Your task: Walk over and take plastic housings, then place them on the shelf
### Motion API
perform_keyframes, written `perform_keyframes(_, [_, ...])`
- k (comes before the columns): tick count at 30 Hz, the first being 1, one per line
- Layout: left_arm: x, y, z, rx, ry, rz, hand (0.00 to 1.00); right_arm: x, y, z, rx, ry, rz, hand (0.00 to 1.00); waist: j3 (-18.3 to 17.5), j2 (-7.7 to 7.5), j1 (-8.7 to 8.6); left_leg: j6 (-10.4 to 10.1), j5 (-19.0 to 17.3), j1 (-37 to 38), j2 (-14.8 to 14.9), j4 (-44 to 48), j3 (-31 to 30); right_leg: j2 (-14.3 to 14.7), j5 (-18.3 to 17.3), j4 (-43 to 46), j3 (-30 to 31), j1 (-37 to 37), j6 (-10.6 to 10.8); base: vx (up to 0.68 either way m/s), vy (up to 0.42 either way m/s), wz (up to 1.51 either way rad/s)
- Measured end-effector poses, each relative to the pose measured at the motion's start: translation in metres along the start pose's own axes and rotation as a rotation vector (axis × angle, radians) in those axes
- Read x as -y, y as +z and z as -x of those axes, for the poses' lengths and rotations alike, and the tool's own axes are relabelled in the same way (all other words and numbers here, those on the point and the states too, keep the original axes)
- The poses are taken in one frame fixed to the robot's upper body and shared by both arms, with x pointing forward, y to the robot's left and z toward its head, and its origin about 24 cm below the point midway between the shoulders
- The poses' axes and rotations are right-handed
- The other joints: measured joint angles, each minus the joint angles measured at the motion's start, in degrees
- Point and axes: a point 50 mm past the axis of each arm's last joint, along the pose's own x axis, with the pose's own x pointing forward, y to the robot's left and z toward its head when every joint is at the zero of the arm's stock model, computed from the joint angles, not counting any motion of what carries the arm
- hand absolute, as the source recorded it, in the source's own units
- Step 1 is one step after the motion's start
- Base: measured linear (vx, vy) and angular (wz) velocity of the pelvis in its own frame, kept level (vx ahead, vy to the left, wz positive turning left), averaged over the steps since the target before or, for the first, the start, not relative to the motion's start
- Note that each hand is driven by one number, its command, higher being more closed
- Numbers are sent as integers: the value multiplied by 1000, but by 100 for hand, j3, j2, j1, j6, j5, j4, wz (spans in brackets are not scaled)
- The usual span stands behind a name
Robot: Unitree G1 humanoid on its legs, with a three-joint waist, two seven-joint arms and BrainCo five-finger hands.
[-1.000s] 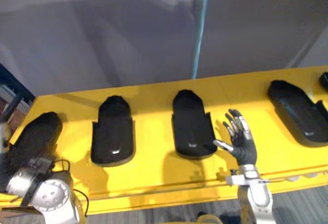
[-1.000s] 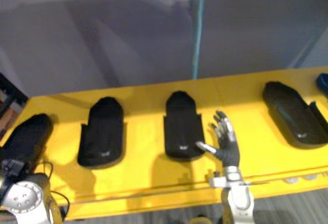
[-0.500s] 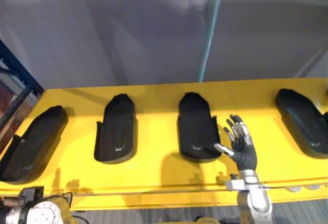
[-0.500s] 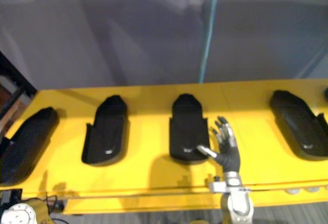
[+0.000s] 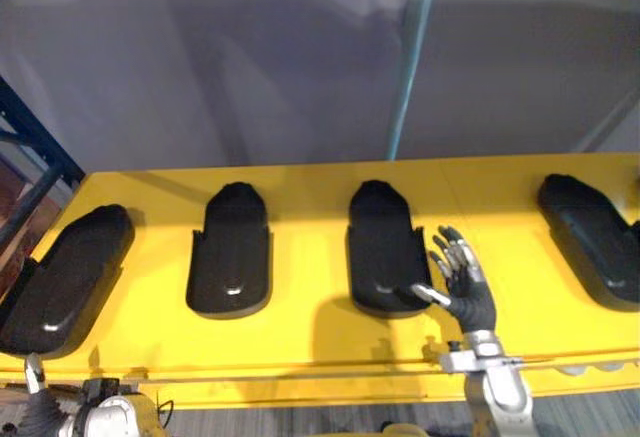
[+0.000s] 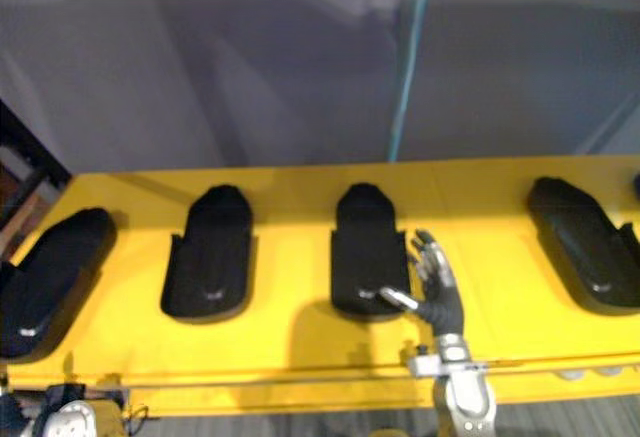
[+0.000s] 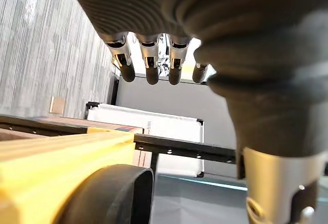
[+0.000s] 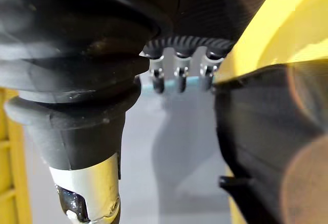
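Several black plastic housings lie in a row on the yellow table [image 5: 300, 327]. My right hand [image 5: 462, 282] is open, fingers spread, just right of the middle housing [image 5: 383, 249], with its thumb at that housing's front right corner. In the right wrist view the straight fingers [image 8: 177, 75] show beside that housing [image 8: 256, 131]. Other housings lie at the far left [image 5: 65, 277], centre left [image 5: 230, 252] and right [image 5: 590, 237]. My left hand [image 7: 148, 65] is low by the table's left end, fingers relaxed and holding nothing, with a housing's end [image 7: 113, 193] close by.
A blue-grey pole [image 5: 410, 57] stands upright behind the table against a grey wall. A dark blue rack frame [image 5: 30, 137] stands at the far left. The table's front edge [image 5: 300, 377] runs just in front of me.
The camera has shifted, bringing the far-left housing into full sight. My left arm has dropped from over that housing to below the table's edge. My right hand has edged closer to the middle housing.
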Motion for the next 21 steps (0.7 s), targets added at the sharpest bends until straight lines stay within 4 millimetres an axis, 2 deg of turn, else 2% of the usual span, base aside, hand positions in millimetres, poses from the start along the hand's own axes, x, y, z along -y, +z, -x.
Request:
perform_keyframes(11, [14, -9, -9, -28, -10, -17, 0, 1, 5, -10, 13, 71, 38, 0, 295, 82, -28, 39, 18, -175, -136, 79, 32, -167, -286, 682, 139, -494, 35, -11, 3, -1])
perform_keyframes(16, [12, -6, -24, -3, 3, -38, 0, 1, 7, -12, 21, 108, 50, 0, 352, 124, -33, 39, 18, -128, -144, 79, 102, -173, -412, 925, 249, -607, 34, 7, -7, -8])
perform_keyframes(21, [16, -13, -26, -65, -27, -15, 0, -7, 8, -13, 27, 251, 0, 0, 461, 195, -38, 56, 7, -76, -197, 82, 73, -253, -599, 1131, 221, -641, 15, -35, -7, 2])
